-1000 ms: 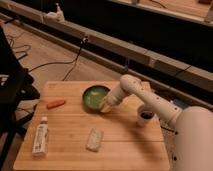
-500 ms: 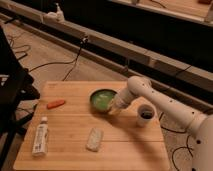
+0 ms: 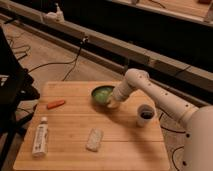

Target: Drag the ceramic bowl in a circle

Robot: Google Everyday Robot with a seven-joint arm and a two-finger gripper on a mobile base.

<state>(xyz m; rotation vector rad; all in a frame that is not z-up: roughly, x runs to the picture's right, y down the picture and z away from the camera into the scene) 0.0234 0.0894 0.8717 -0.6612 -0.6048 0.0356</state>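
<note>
Dim workshop floor [image 3: 50,52] fills the upper left of the frame, crossed by black cables [image 3: 60,64] and bounded by a long pale ledge [image 3: 160,62] that runs diagonally from the top left toward the right edge. Below it, a light wooden table [image 3: 75,122] takes up most of the lower half of the picture. A white robot arm [image 3: 160,97] comes in from the lower right corner, rises over the table's right side, bends at a rounded joint near the middle right, and slopes down toward the centre. A dark frame [image 3: 12,95] stands at the left edge, partly cut off.

The bowl [image 3: 101,93], green and glossy inside with a darker rim, is held tilted over the table, a little above centre. A small white cup [image 3: 145,115] with a dark inside stands right of centre, apart from the bowl. A white tube [image 3: 40,140] lies at lower left, near the table's front edge. A pale flat packet [image 3: 94,139] lies at lower centre. A small orange item [image 3: 55,104] lies left of the bowl, well apart from it.

The gripper [image 3: 113,103] is at the bowl's lower right rim, touching it, with its fingers pressed together. The rim is pinched between them.
</note>
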